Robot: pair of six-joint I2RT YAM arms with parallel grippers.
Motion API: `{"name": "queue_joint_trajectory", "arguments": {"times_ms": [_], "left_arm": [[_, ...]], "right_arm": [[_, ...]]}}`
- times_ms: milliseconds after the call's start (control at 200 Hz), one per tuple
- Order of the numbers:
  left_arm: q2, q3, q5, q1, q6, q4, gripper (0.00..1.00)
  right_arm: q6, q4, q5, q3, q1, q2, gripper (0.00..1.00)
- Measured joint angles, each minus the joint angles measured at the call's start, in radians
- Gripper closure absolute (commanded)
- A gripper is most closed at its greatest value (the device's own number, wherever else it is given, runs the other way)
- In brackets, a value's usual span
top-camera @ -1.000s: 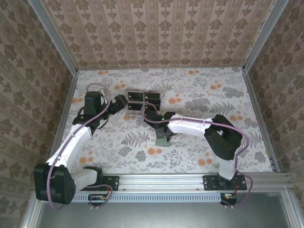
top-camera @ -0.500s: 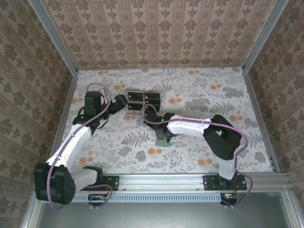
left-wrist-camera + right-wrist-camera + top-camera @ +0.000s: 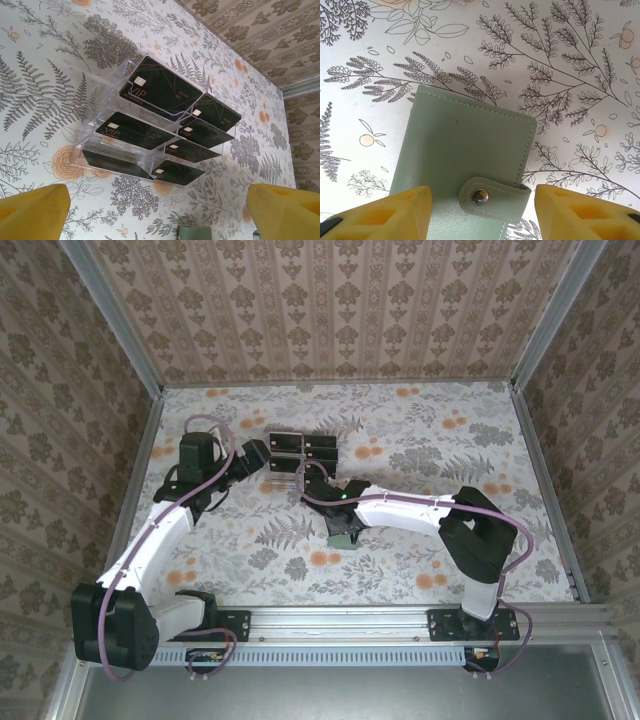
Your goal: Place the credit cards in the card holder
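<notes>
The right end effector (image 3: pixel 479 212) is about half open, holding nothing, its fingers (image 3: pixel 395 212) straddling the card holder (image 3: pixel 465 145), which lies snapped shut mid-table (image 3: pixel 580 60). At 11 o'clock from the card holder, a clear rack (image 3: pixel 100 135) carries the credit cards (image 3: pixel 162 90). The left end effector (image 3: pixel 157 215) hangs open and empty at the rack's 9 o'clock.

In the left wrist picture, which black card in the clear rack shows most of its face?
The black rectangular card at the far end of the left column of the clear plastic rack: nearly its whole face shows, the others are overlapped.
</notes>
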Motion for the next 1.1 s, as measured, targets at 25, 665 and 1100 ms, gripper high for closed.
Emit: {"name": "queue_joint_trajectory", "arguments": {"times_ms": [25, 665, 1100], "left_arm": [[0.0, 0.0, 0.0, 0.0, 0.0, 0.0, 0.0], [0.017, 0.0, 0.0, 0.0, 0.0, 0.0, 0.0], [0.016, 0.0, 0.001, -0.013, 0.0, 0.0, 0.0]], "right_arm": [[0.001, 0.0, 0.0, -0.004, 0.0, 0.0, 0.44], [0.014, 0.025, 0.0, -0.074, 0.0, 0.012, 0.85], [-0.013, 0.051, 0.002, -0.118, -0.002, -0.04, 1.0]]}}
